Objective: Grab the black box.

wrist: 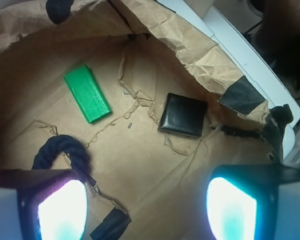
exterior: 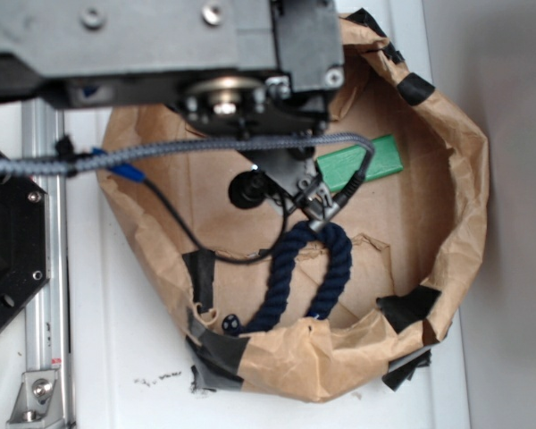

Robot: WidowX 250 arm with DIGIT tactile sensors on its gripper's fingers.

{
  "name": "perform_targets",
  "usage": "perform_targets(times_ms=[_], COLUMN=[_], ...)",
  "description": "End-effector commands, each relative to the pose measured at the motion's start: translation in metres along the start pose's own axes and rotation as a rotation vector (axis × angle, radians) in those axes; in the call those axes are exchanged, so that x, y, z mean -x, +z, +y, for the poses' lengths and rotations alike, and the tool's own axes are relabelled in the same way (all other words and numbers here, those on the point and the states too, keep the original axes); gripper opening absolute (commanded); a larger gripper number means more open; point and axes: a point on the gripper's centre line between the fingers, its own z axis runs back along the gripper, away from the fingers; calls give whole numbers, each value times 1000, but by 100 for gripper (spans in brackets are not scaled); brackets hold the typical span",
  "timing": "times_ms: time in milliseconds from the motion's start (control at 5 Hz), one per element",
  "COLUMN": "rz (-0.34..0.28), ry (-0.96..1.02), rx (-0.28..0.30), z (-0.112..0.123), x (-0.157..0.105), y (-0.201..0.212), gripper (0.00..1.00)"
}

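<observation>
Grasping is not yet happening: end effector (wrist: 147, 200) is hovering released and empty above black box (wrist: 183, 115), which is lying untouched.

We look down on a big brown paper bowl (exterior: 447, 179) with crumpled walls and black tape patches (exterior: 216, 356) on its rim. A green block (exterior: 362, 163) lies inside near the top. A dark blue rope (exterior: 317, 268) bends in a loop near the bottom wall. The robot arm (exterior: 161, 45) hangs over the bowl, and a gray cable (exterior: 161, 150) runs across it. We cannot see the gripper's tips here.
</observation>
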Motion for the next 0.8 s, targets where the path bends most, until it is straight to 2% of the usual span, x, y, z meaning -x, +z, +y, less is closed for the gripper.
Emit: perform_targets(times_ms=[0,200,400,600], rz=[-27,-79,-81,-94], ry=[2,75,201,284], rx=[13,-20,-32,-69], z=[4,-5,-22,-26], x=[-4,-14,-19,-15], y=[9,-4,-27,-43], gripper=[100,100,100,100])
